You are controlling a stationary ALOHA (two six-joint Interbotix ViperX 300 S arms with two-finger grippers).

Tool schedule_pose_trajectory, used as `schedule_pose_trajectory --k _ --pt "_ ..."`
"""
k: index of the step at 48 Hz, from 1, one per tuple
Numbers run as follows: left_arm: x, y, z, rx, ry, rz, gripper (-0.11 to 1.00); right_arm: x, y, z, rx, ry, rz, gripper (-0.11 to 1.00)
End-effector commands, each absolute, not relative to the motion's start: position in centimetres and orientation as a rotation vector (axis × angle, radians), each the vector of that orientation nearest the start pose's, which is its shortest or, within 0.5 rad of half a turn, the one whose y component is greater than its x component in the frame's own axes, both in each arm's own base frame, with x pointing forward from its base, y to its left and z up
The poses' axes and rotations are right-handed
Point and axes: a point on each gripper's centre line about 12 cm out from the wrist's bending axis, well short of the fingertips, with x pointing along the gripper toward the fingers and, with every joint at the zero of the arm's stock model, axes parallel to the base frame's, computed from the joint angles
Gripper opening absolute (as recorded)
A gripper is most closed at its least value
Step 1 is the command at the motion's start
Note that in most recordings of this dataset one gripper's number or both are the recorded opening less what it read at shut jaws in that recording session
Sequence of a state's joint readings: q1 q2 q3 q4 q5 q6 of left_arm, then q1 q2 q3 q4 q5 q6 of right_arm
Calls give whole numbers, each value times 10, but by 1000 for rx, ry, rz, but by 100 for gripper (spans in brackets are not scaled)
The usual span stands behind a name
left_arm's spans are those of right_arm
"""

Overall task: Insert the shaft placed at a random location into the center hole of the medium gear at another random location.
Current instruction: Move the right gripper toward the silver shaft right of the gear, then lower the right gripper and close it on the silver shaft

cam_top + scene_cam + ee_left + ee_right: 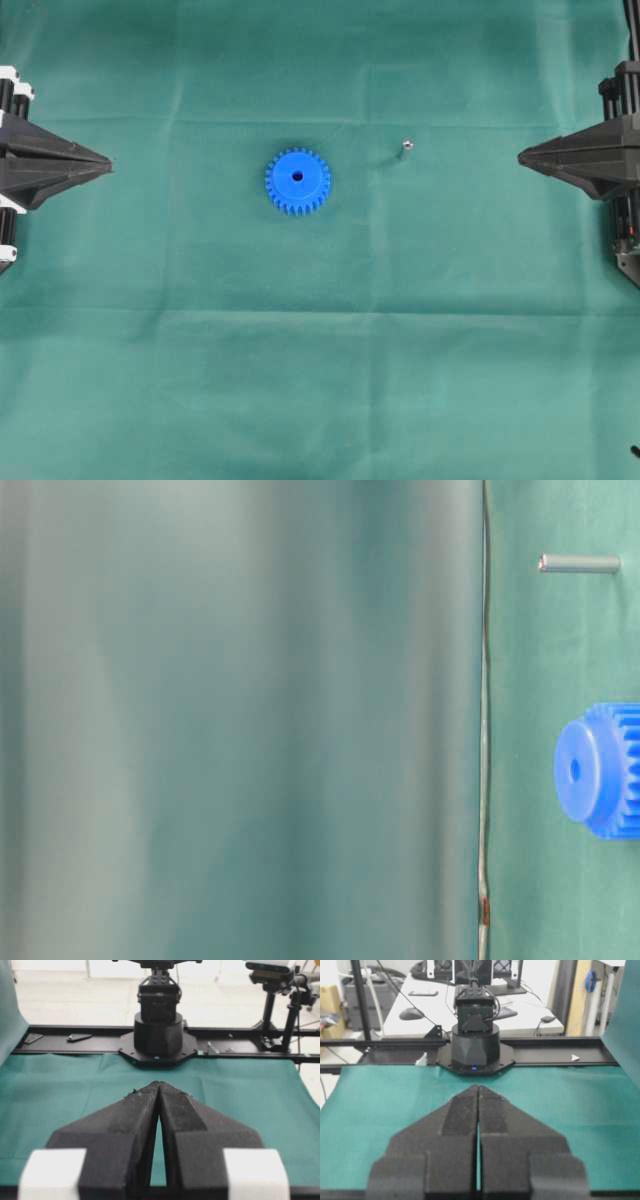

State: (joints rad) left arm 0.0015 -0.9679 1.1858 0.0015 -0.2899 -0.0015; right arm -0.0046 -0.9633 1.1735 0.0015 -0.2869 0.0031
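Nothing is held yet, so the closed right gripper (522,157) should open, reach the shaft (406,148) standing just right of the medium gear (298,181), and pinch it squarely while the left gripper (108,161) rests shut.

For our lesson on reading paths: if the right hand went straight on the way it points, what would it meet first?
That can't be told; the shaft lies slightly off the line of the right hand and height is unclear, so the hand might meet something there or pass both the shaft and the medium gear.

Bright blue medium gear (298,181); silvery-grey shaft (406,148); plain green cloth (320,380).
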Motion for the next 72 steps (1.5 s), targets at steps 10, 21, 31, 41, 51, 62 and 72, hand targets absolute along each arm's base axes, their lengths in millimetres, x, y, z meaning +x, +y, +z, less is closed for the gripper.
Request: schedule_pose_trajectory --k 10,21,31,41,51,62,72 --pt "201 -1 301 1 -80 -5 0 207 -8 293 17 -57 -42 1" --pt "201 -1 299 0 -71 -6 0 217 -22 276 34 15 -107 0" --pt "201 -1 299 -2 -69 -5 0 231 -39 250 53 113 -175 9" --pt "201 -1 299 -2 -69 -5 0 252 -59 213 72 260 -243 68" --pt "201 -1 297 -2 -58 -6 0 272 -79 163 102 419 -302 86" --pt "201 -1 295 -2 -44 -5 0 285 -94 131 119 495 -337 86" --pt "201 -1 295 -2 -40 -4 0 292 -96 114 124 528 -339 86"
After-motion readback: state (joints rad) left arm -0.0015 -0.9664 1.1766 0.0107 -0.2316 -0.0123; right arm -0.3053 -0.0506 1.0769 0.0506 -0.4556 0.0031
